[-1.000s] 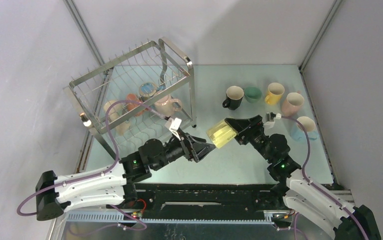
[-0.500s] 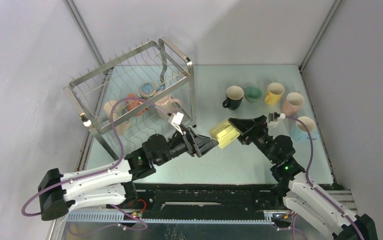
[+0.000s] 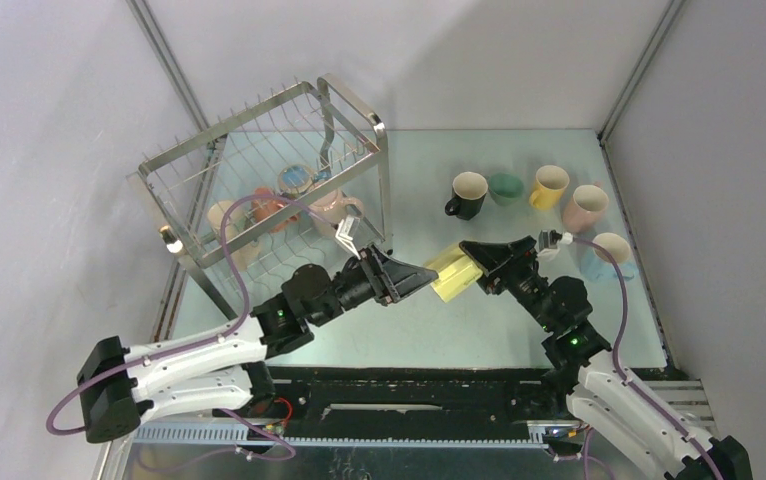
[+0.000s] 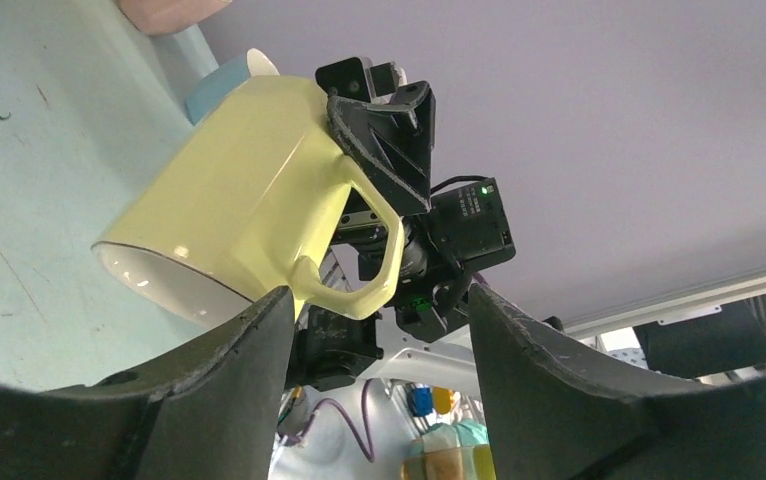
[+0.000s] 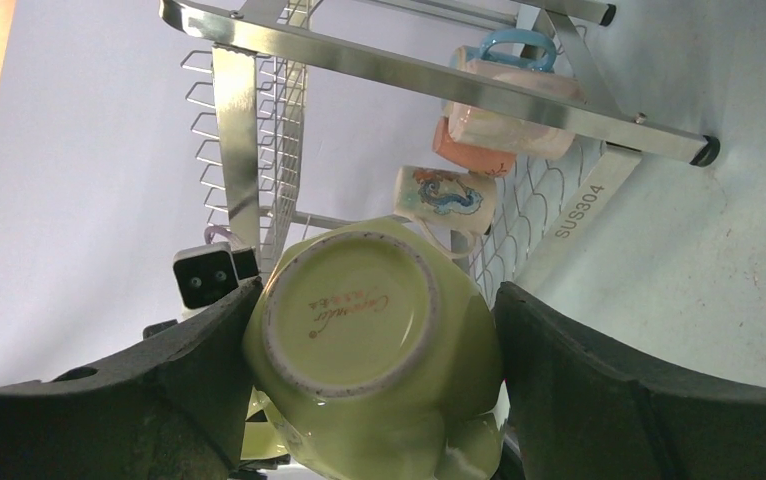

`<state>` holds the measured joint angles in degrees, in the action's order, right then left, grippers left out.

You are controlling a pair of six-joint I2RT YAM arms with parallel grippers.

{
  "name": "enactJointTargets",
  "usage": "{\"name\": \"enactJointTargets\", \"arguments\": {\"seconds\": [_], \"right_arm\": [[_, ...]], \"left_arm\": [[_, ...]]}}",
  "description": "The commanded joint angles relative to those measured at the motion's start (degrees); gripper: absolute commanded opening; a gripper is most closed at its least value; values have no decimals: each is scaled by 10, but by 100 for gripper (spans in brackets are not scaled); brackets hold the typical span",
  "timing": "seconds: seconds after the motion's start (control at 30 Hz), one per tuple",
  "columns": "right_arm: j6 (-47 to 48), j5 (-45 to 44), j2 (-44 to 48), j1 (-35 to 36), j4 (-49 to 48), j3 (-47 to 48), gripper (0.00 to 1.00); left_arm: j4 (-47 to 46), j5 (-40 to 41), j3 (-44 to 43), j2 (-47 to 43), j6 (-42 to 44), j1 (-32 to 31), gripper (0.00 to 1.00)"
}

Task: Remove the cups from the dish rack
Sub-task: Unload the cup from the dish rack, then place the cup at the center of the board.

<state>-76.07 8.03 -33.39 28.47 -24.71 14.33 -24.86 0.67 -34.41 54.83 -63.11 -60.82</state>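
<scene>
A lime cup (image 3: 455,273) is held above the table, clamped by its body in my right gripper (image 3: 479,262); in the right wrist view its base (image 5: 351,312) faces the camera between the fingers (image 5: 599,400). My left gripper (image 3: 417,275) is open just left of it. In the left wrist view the lime cup (image 4: 244,200) lies on its side with its handle (image 4: 374,275) hanging between the spread fingers (image 4: 229,350), not gripped. The dish rack (image 3: 259,165) stands back left with beige (image 3: 224,225), orange (image 3: 264,205), painted (image 3: 297,180) and pink (image 3: 334,210) cups inside.
Cups stand on the table (image 3: 399,160) at the right: black (image 3: 467,193), green (image 3: 505,187), yellow (image 3: 549,186), pink (image 3: 585,208) and light blue (image 3: 611,255). The rack's steel bar (image 5: 409,75) crosses the right wrist view. Enclosure walls close in at back and sides.
My left gripper has moved forward and right up to the lime cup's handle. My right gripper has shifted slightly right with the cup still in it.
</scene>
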Motion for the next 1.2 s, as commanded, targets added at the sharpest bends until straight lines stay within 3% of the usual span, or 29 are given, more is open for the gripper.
{"name": "enactJointTargets", "arguments": {"seconds": [0.0,0.43,0.87,1.17], "right_arm": [[-23,-3,17,-8,-83,5,27],[-30,7,25,-30,-102,-14,28],[-32,18,42,-40,-135,-36,28],[-35,23,42,-46,-156,-49,28]], "left_arm": [[-10,-16,-20,6,-72,4,68],[75,23,-23,-13,-117,6,66],[-15,-2,-13,37,-215,33,65],[-30,-2,-9,56,-257,32,63]]}}
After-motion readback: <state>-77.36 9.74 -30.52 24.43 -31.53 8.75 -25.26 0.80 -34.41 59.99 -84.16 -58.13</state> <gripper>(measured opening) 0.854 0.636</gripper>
